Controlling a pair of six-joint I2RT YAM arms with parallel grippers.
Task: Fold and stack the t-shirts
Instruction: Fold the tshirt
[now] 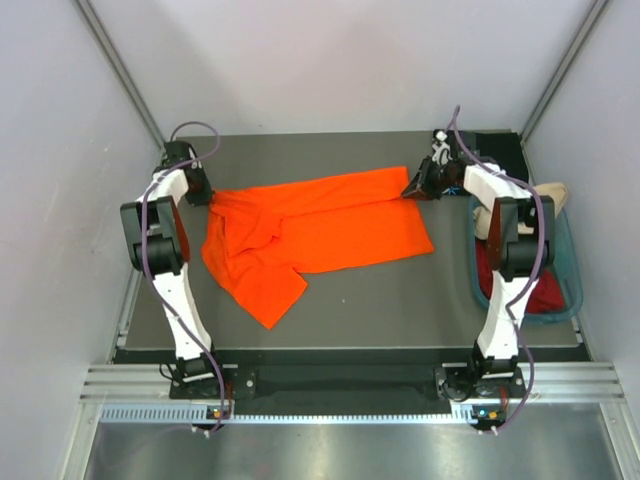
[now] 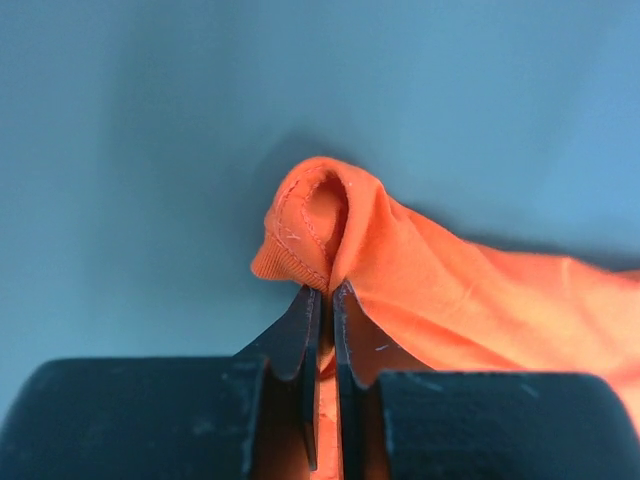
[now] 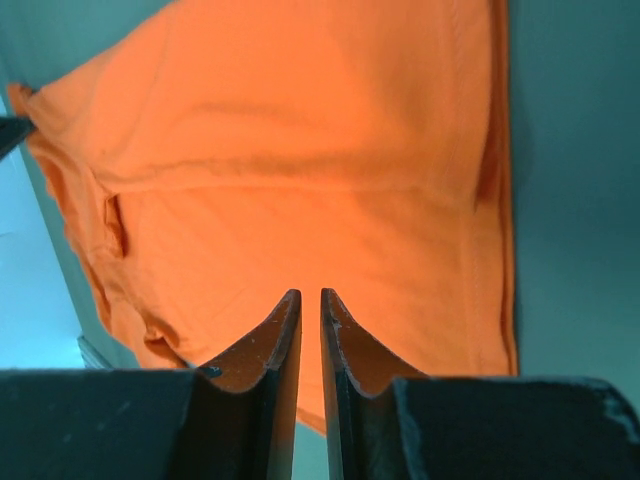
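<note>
Orange cloth, one piece: the orange t-shirt is lying spread and rumpled on the grey table, stretching between the two grippers across the far half. Its near-left part is trailing toward the front in a loose flap.

Hidden or unclear:
- The teal tub is sitting at the table's right edge, and the right arm is covering much of it.
- A dark red shirt is showing at the near end of the tub, and a beige shirt is peeking over the far rim. Both are only partly in view.
- A black mass is lying beyond the tub's far end; whether it is cloth is hard to make out.
- In the right wrist view the orange t-shirt is running off the top of the picture.

Count: two arms, two grippers, one tub, one shirt on the table, two shirts showing in the tub.

Grippers:
- The left gripper is sitting at the shirt's far-left corner. In its wrist view the left gripper is pinching a stitched, ribbed edge of the orange t-shirt, jaws nearly together, the cloth bunching up above the tips.
- The right gripper is hovering near the far-right corner. In its wrist view the right gripper is holding its jaws narrow, with orange cloth lying below them.

Markings: nothing is showing large enough to read.
</note>
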